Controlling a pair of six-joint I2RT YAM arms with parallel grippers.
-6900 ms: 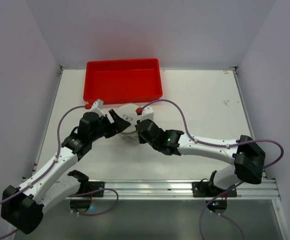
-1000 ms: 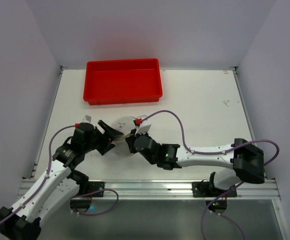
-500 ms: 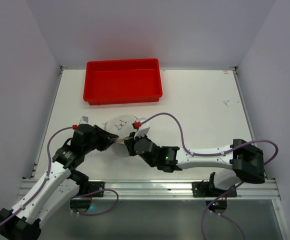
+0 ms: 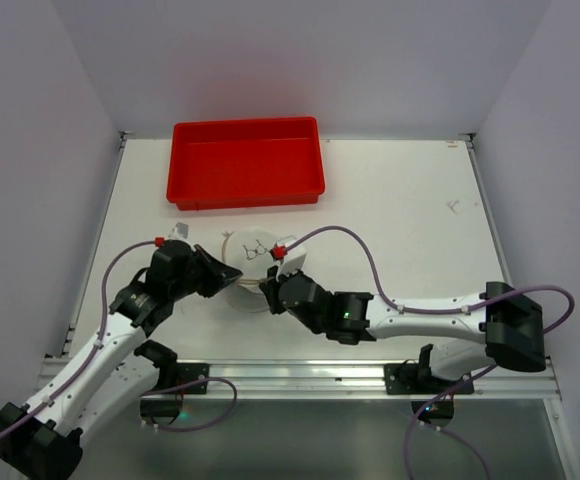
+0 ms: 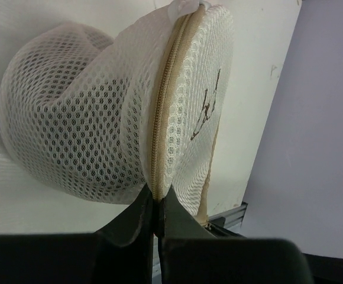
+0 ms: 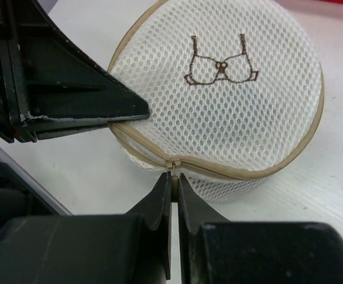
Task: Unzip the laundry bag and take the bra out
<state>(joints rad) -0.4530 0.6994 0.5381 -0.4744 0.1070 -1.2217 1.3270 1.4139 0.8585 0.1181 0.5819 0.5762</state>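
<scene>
The laundry bag (image 4: 248, 258), a round white mesh pod with a tan zipper, is held up off the table between both arms. Its lid (image 6: 230, 89) bears a brown bra drawing. My left gripper (image 5: 157, 196) is shut on the bag's zipper seam (image 5: 164, 118) at its left edge. In the top view the left gripper (image 4: 234, 277) meets the bag from the left. My right gripper (image 6: 175, 179) is shut on the small zipper pull (image 6: 174, 168) at the bag's near side. From above, the right gripper (image 4: 267, 288) touches the bag's front. The bra is hidden.
A red tray (image 4: 245, 160) stands at the back of the table, behind the bag. The left gripper's black fingers (image 6: 94, 109) reach in from the left of the right wrist view. A metal rail (image 4: 300, 375) runs along the near edge.
The left gripper has gone from open to shut, pinching the bag's zipper seam. The right gripper stays shut on the pull. The bag shifted slightly to the right.
</scene>
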